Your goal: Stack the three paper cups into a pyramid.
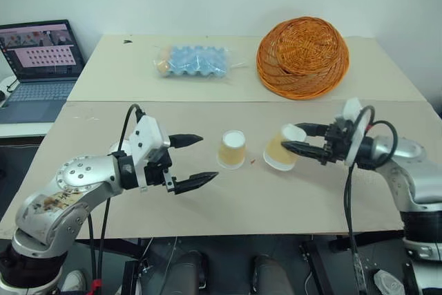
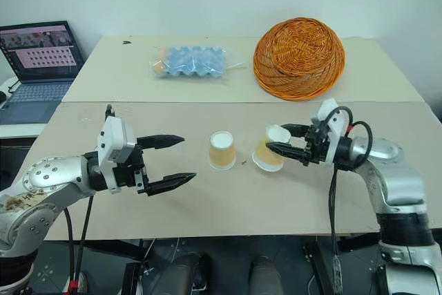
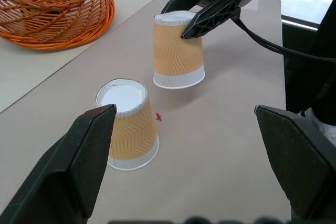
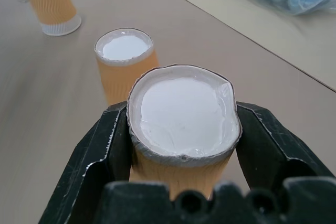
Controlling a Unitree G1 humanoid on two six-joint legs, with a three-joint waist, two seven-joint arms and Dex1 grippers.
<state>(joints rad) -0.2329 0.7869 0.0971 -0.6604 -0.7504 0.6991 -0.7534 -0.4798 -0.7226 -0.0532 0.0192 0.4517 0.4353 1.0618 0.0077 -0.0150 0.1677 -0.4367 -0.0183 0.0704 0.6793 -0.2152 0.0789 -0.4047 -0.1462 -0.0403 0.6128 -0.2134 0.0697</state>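
Left eye view: the right end effector [image 1: 298, 140] has its two black fingers pinched on the base end of an upside-down paper cup [image 1: 282, 148], squeezing that end slightly out of round. The held cup is tilted, its wide rim lowest, just above or barely touching the table [image 1: 235, 205]; I cannot tell which. Just beyond that end effector's fingertips stands a second cup [image 1: 232, 148], upside down on the table, close to the held one but apart from it. In the right wrist view a third cup [image 4: 50, 1] stands upside down farther along the table, well past the second, with a clear gap between them.

The left end effector [image 1: 195, 160] hangs above the table with its fingers spread wide and nothing between them. The second cup sits just ahead of its fingertips, between the two end effectors.

Well beyond both end effectors, on the far part of the table, lie an upturned orange wicker basket [image 1: 302, 56] and a clear bag of blue items [image 1: 195, 61]. An open laptop [image 1: 38, 67] sits off to the left arm's side.
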